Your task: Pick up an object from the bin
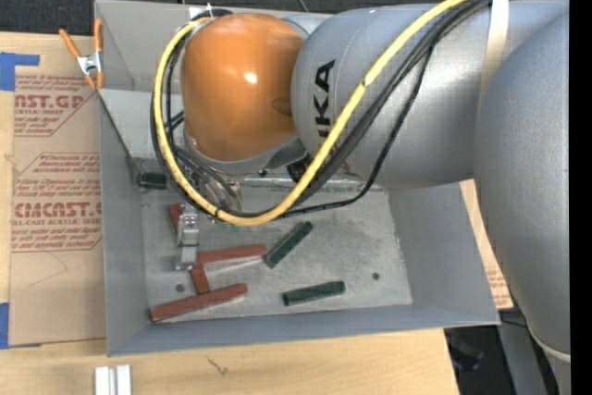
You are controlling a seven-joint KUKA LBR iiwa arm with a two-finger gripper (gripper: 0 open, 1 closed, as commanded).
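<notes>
Rust-red sticks [199, 301] lie crossed on the left floor of the grey bin [277, 333]; the fingers [187, 254] hang over them, open or clenched I cannot tell. Dark green sticks [314, 292] lie apart to the right. Best to centre on one red stick, across its width, before closing.

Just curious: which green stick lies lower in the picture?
The nearly level green stick right of the long reddish stick; the tilted green stick lies higher.

Red-brown sticks [198, 302] lie flat, loosely crossed, in the lower left of the frame (one partly hidden); two dark green sticks [314, 292] lie apart, lower centre.
</notes>
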